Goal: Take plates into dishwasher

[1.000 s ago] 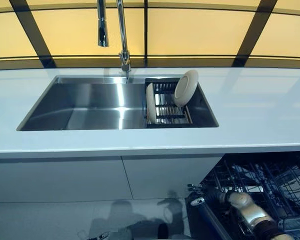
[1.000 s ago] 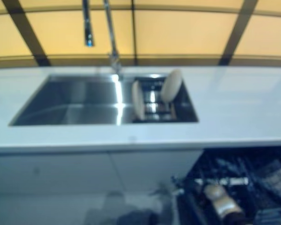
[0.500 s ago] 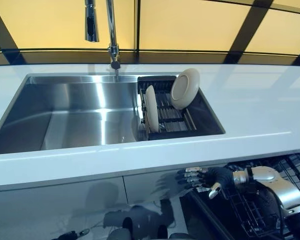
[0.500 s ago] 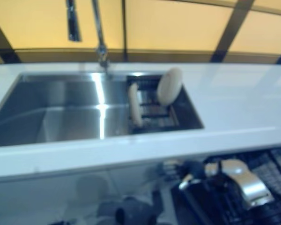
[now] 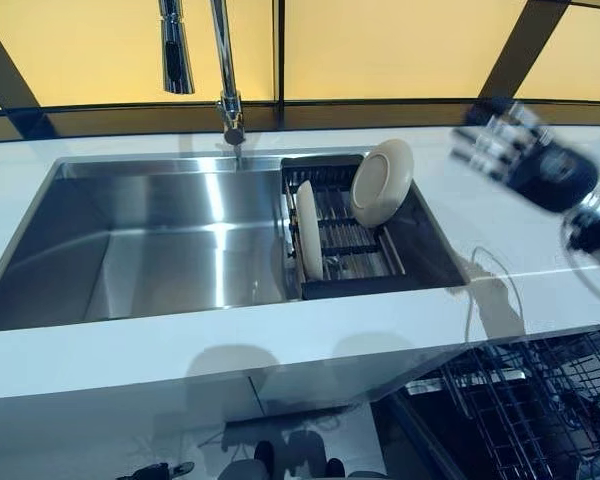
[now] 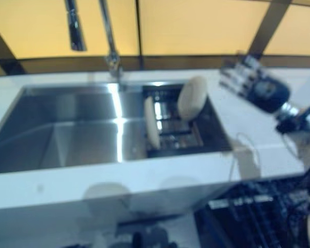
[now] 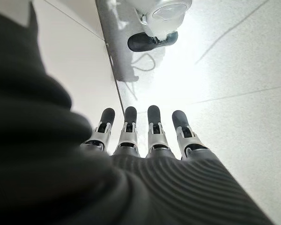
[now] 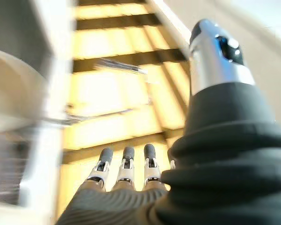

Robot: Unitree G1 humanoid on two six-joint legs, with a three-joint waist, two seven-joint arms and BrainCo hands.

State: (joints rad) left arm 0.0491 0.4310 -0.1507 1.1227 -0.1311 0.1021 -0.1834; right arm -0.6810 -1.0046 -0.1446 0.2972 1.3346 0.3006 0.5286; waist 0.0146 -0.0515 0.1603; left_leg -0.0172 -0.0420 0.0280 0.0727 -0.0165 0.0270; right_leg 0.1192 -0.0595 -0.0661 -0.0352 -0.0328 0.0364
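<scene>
The right hand hangs above the counter with fingers straight and nothing in it, just to the right of the sink. The two plates stand on edge in the dark rack at the sink's right end, to the hand's left and lower. The rear plate leans toward it, so it is likely the easier reach. The left hand is down by the floor, fingers straight. The dishwasher basket waits below right.

A kitchen: a white counter holds a steel sink under a tall faucet, with a drying rack of plates and an open dishwasher rack below.
</scene>
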